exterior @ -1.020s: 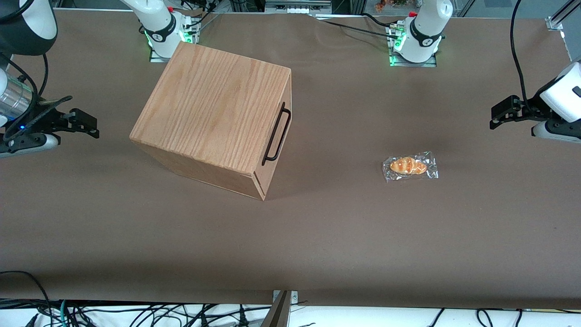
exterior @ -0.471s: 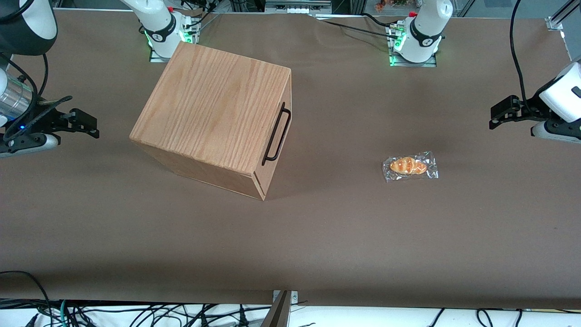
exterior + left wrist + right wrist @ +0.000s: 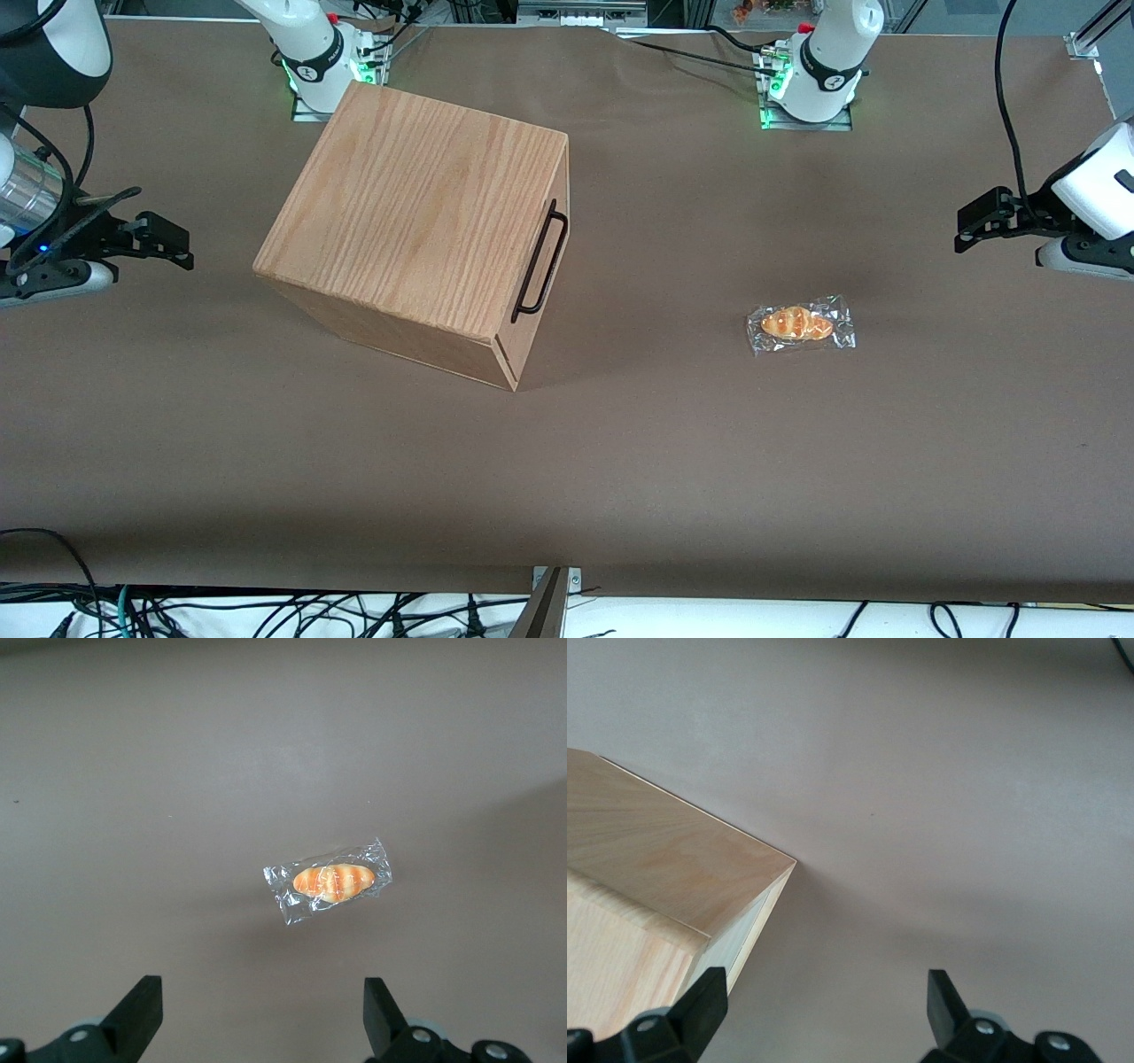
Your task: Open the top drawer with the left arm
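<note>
I have the left arm [image 3: 1094,190] at the working end of the worktop [image 3: 620,461], raised clear of the surface. Its end effector [image 3: 970,226] points straight down at the worktop, well apart from the cabinet [image 3: 412,226]. In the left wrist view the end effector [image 3: 261,1014] shows two black fingers [image 3: 137,1014] set wide apart w/ nothing between them; only bare brown worktop [image 3: 177,771] and a wrapped bread roll [image 3: 330,881] lie below.

Cabinet: oak-grain box, sits on the worktop toward the parked arm's end, rotated so that one corner points at the front camera. Its front panel faces the working arm's end.

Top drawer [image 3: 542,266]: fully shut, front flush w/ the cabinet body. Only a thin seam marks it at the edge nearest the front camera. Its handle [image 3: 540,260], a thin black U-bar, runs along the front panel just under the cabinet top. Nothing touches the handle.

Roll [image 3: 799,323]: orange-brown, in clear crinkled film, flat on the worktop. It lies between the cabinet and the end effector, closer to the end effector, and nearer to the front camera than either the handle or the end effector. No contact w/ anything but the worktop.

Right wrist view: shows one corner of the cabinet [image 3: 664,877] and plain worktop [image 3: 948,771] beside it. Drawer front not readable from there.
</note>
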